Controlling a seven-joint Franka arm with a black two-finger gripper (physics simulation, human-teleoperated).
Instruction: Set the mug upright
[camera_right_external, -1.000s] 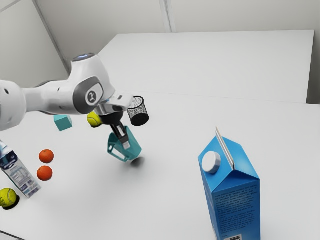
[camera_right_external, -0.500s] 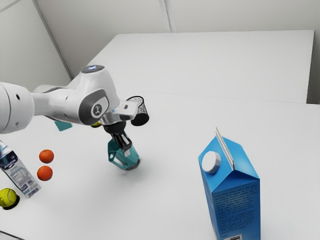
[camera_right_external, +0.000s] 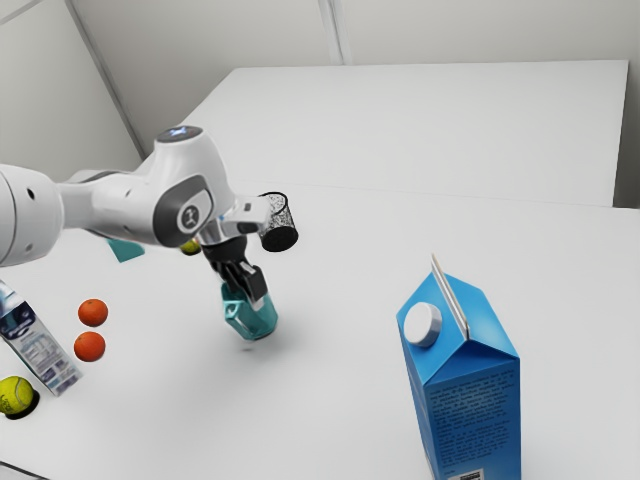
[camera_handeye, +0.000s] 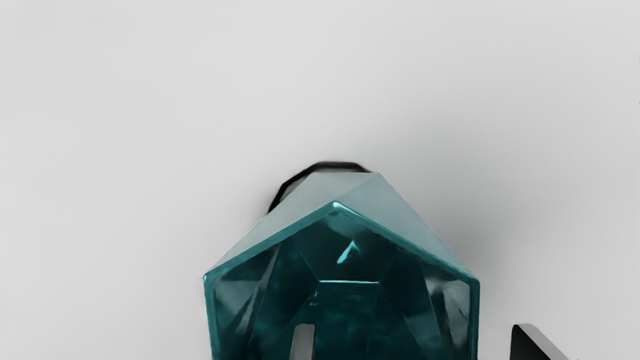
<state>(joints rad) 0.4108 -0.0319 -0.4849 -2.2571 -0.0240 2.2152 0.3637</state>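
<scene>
In the exterior view my gripper (camera_right_external: 251, 297) points down at the top of the teal mug (camera_right_external: 252, 320), whose handle faces the exterior view's left. The mug looks close to upright; whether its base lies flat on the table I cannot tell. In the wrist view my gripper (camera_handeye: 415, 344) is open around one wall of the mug (camera_handeye: 345, 305): one finger reaches inside the mouth, while the other stands outside with space between it and the wall. A dark rim shows past the mug's outer side.
A black mesh cup (camera_right_external: 278, 230) stands behind the mug, near a tennis ball (camera_right_external: 190, 247) and a teal block (camera_right_external: 125, 250). Toward the exterior view's left are two oranges (camera_right_external: 91, 330), a leaning carton (camera_right_external: 42, 348) and another ball (camera_right_external: 16, 396). A blue carton (camera_right_external: 468, 400) is in front.
The mug came down and turned from a clear tilt to nearly upright. My fingers, close together on its wall before, have spread apart, and the hand has shifted slightly toward the exterior view's left.
</scene>
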